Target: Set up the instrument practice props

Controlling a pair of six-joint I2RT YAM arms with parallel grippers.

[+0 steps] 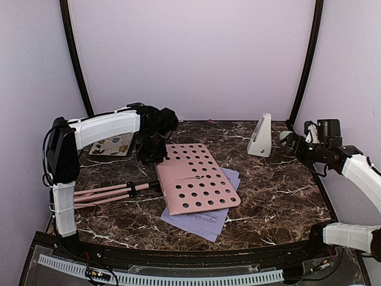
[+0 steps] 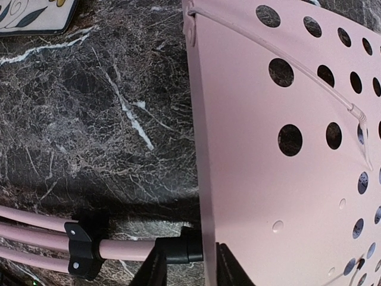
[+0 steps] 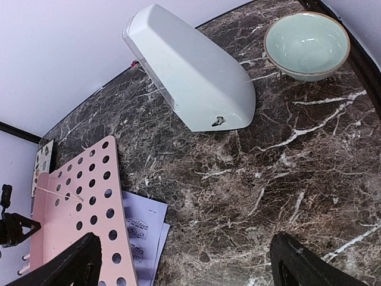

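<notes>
Two lavender sheet-music pages [image 1: 202,223] lie flat front-centre on the dark marble table [image 1: 280,196], mostly under the desk of the pink perforated metal music stand [image 1: 196,179]. The stand is lying down, desk face up. Its folded pink tripod legs [image 1: 107,193] run out to the left along the tabletop. Left gripper [image 2: 191,262] is down at the middle of the desk's left edge with its fingers narrow, one either side of the desk edge by the black pole collar [image 2: 181,250]; can't tell if they're actually clamping. Floral square tile [image 1: 112,145] is behind it, far left. Small white pyramid-shaped metronome [image 1: 260,136] stands upright far right, with a small pale green bowl [image 3: 306,44] just beside it. Right gripper [image 3: 190,262] hovers near the bowl, fingers wide, nothing between them.
</notes>
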